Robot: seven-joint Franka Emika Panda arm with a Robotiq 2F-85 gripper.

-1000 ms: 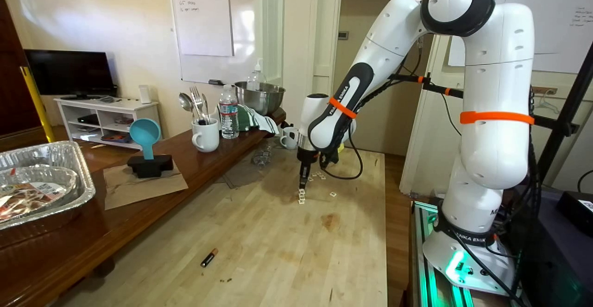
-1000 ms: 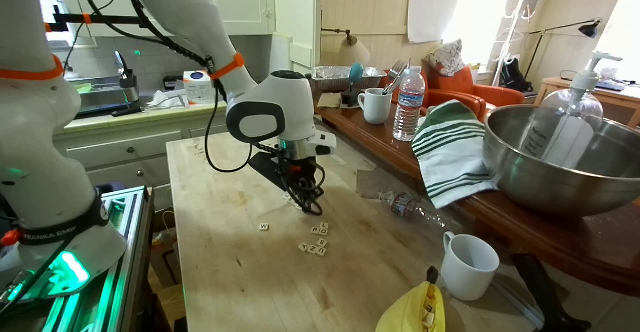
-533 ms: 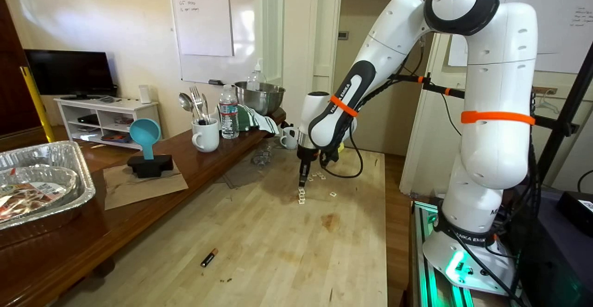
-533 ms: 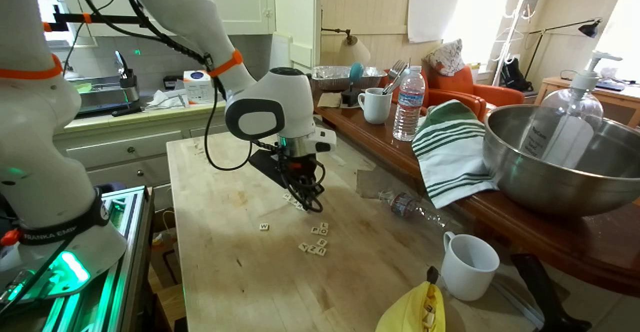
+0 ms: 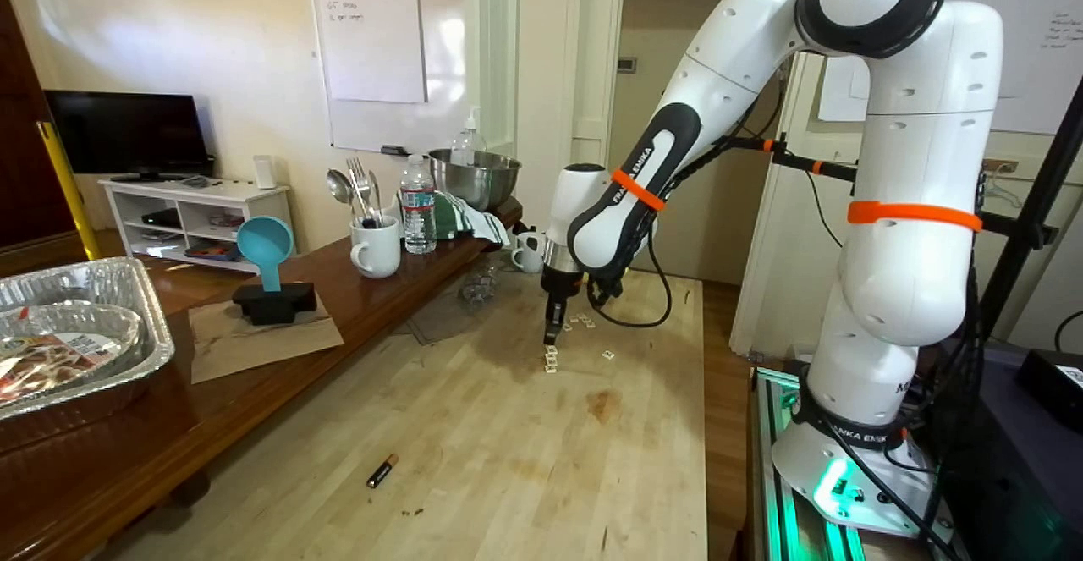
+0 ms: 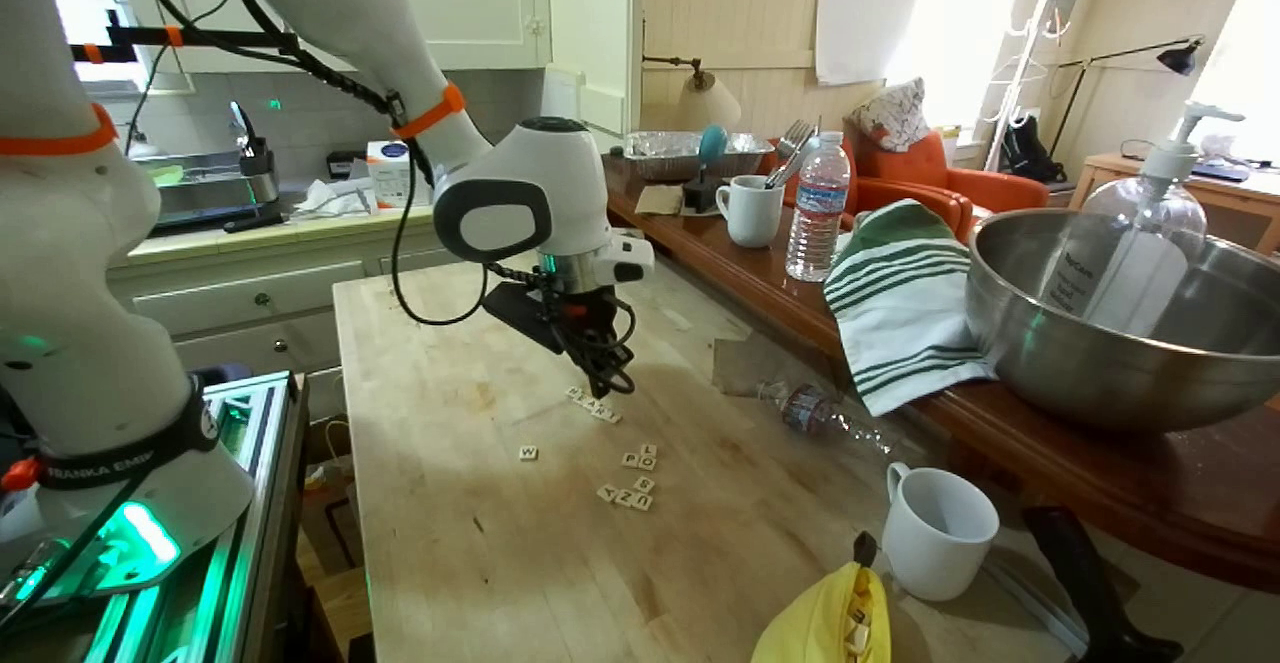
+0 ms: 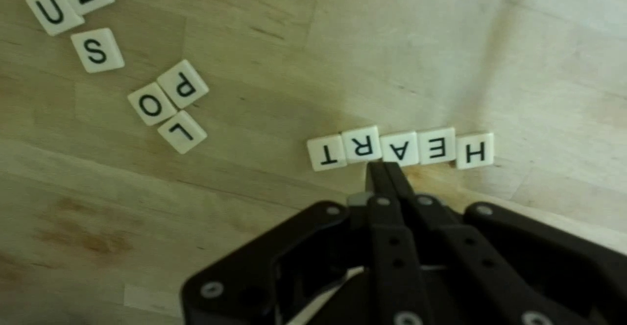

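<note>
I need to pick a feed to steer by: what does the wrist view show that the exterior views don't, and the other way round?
Only the wrist view: the HEART row readable, upside down, and the seam where the closed fingertips meet.

Only the exterior views: the lone W tile, the steel bowl, the green-striped towel, the upright water bottle and the robot's arm.

Shared: the end effector, the wooden tabletop and the HEART row itself, though its letters are hard to read from outside.
</note>
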